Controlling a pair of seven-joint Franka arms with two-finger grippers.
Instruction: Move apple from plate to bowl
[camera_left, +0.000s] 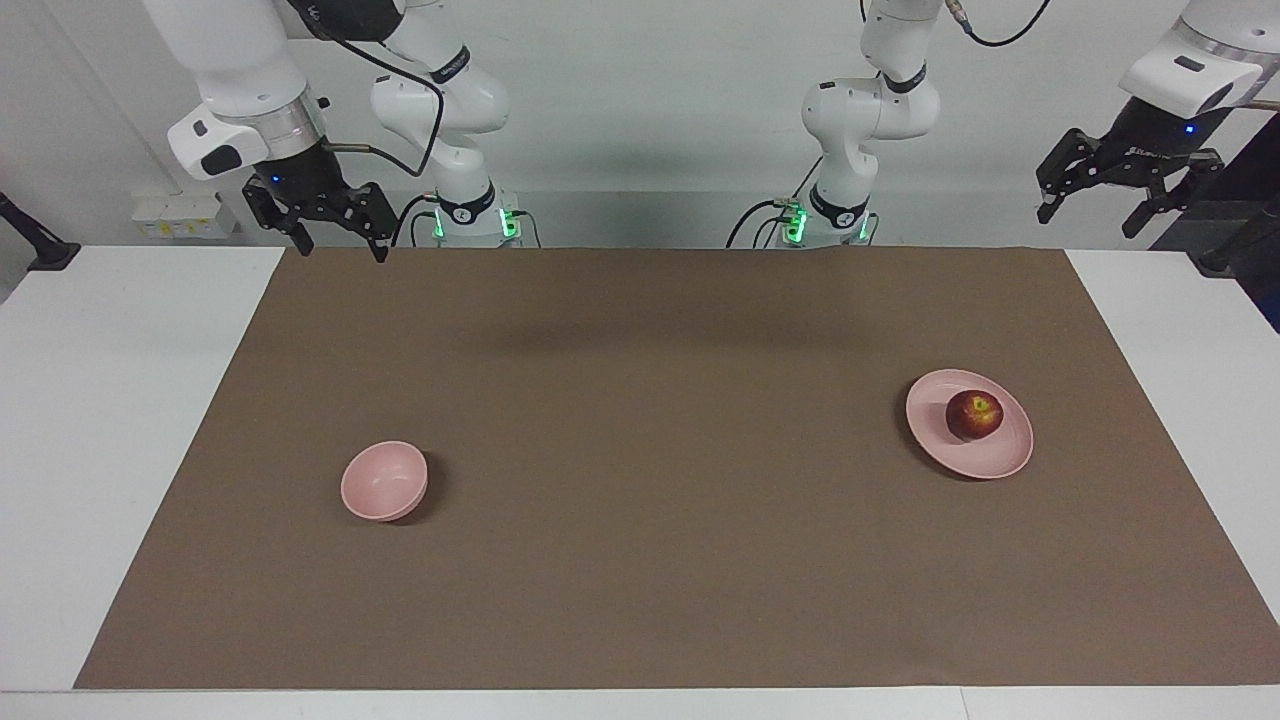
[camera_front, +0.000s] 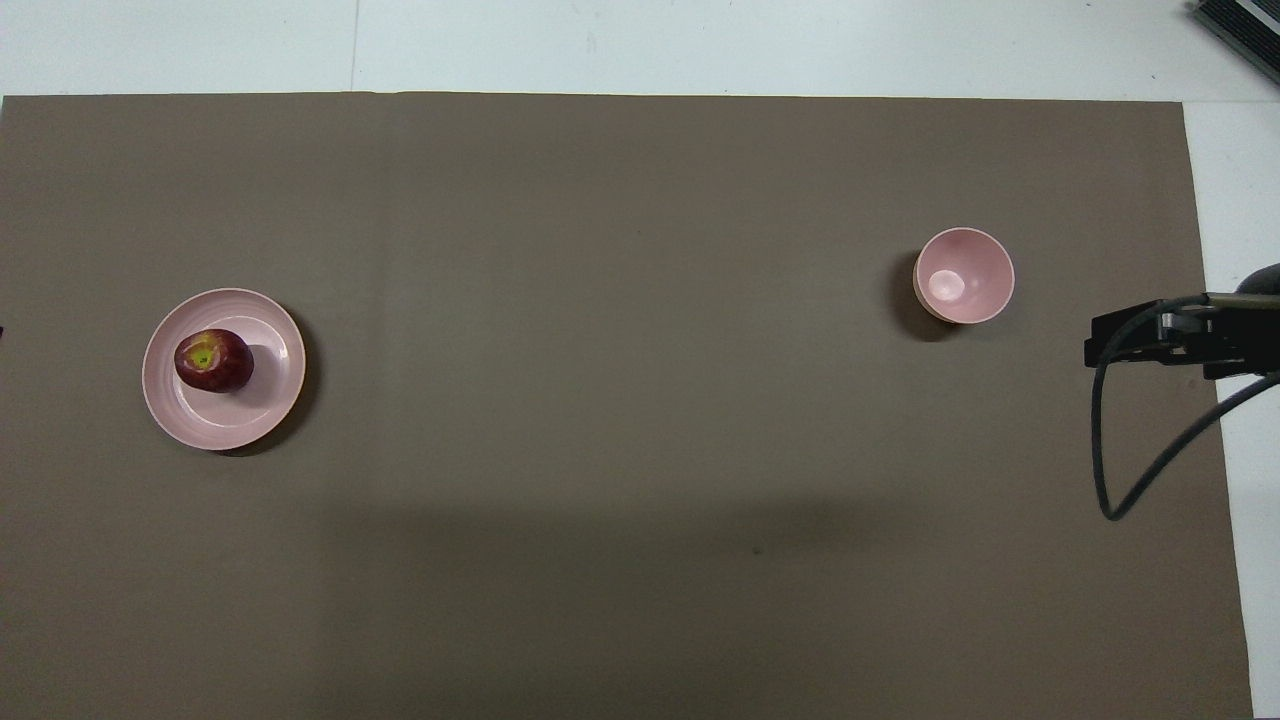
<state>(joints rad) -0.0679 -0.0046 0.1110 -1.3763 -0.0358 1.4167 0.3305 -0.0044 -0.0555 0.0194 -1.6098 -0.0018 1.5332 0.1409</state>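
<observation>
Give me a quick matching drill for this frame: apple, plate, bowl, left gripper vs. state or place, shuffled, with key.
1. apple
2. plate
3. bowl
4. left gripper

A. empty, toward the right arm's end of the mat
B. open, raised off the mat's corner
C. sits on the plate
D. flat, toward the left arm's end, carrying fruit

Pairs: 1-C, 2-D, 3-A, 4-B

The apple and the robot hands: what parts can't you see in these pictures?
- Apple: its underside, in both views; it rests on the plate.
- Left gripper: absent from the overhead view, cut off by the picture's edge; the facing view shows it open, waiting.
- Right gripper: only part shows at the overhead view's edge.
- Bowl: its base, in both views.
</observation>
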